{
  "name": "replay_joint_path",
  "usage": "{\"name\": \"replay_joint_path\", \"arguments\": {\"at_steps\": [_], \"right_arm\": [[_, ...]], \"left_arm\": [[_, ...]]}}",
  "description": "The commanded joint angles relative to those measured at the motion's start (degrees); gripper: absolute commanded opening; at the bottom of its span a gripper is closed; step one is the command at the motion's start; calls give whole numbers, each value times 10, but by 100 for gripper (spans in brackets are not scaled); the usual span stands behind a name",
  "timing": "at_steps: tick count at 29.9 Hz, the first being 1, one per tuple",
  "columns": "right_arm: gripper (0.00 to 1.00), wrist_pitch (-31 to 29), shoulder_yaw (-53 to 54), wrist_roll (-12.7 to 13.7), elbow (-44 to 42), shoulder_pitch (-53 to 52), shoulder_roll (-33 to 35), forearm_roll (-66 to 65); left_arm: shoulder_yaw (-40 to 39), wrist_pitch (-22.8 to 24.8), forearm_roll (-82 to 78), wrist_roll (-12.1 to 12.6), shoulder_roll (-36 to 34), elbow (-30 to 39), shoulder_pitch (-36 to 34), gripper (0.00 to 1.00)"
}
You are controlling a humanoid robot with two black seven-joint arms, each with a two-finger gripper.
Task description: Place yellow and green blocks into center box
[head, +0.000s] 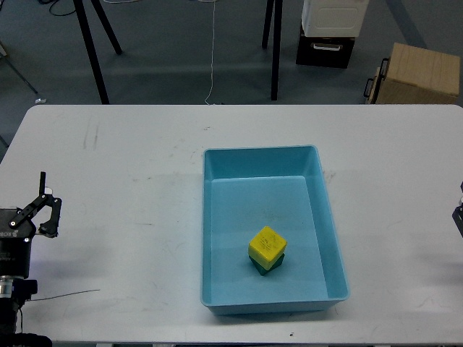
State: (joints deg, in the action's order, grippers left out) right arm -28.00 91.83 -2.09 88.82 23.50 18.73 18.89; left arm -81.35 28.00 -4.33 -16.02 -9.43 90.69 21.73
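The light-blue tray (217, 217) lies right of the table's middle. Inside it, toward the near end, the yellow block (266, 246) sits tilted on top of the dark green block (268, 267), which shows only at its lower edge. My left gripper (45, 202) is at the table's left edge, far from the tray, open and empty. Only a small dark part of my right arm (459, 215) shows at the right edge, so its fingers cannot be told apart.
The white table (130, 159) has faint scuff marks. Beyond its far edge are black stand legs (275, 50), a black-and-white crate (329, 32) and a tan wooden cabinet (419, 72) on the floor. A thin cable lies near the left arm.
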Motion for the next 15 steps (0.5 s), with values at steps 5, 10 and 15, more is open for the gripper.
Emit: {"name": "replay_joint_path", "arguments": {"at_steps": [5,10,15], "right_arm": [[100,0,-5,1,4,15,-2,-1],[100,0,-6,0,16,47,-7,-1],[100,0,-13,1,28,81,-34,-2]], "left_arm": [[58,0,0,7,-1,12,49,99],[70,0,0,7,-1,21,48,100],[71,0,1,7,-1,33,47,100]]}}
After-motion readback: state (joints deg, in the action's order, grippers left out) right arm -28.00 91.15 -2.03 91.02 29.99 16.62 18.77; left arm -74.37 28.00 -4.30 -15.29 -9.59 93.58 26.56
